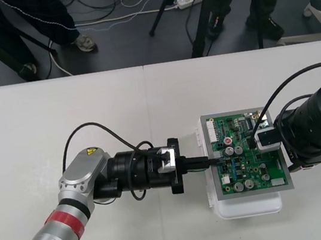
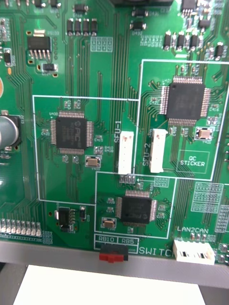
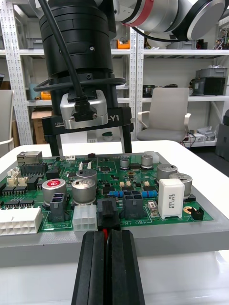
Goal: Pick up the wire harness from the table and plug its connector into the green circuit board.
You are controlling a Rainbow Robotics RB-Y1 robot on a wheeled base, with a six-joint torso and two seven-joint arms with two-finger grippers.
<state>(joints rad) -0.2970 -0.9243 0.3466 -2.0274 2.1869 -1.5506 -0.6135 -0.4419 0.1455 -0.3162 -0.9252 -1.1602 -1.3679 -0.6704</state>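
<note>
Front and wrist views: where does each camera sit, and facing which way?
Front view: overhead, looking steeply down at the table; both arms reach the board.
Left wrist view: low at the board's edge, level across it toward the right gripper; left gripper shut on the harness.
Right wrist view: close over the board, facing it.
All share the board.

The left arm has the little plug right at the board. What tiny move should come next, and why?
Probably opening the jaws to let go of the plug. The left gripper has its jaws shut on the harness, whose black plug sits at the edge of the green circuit board; I can't tell that it is fully seated.
</note>
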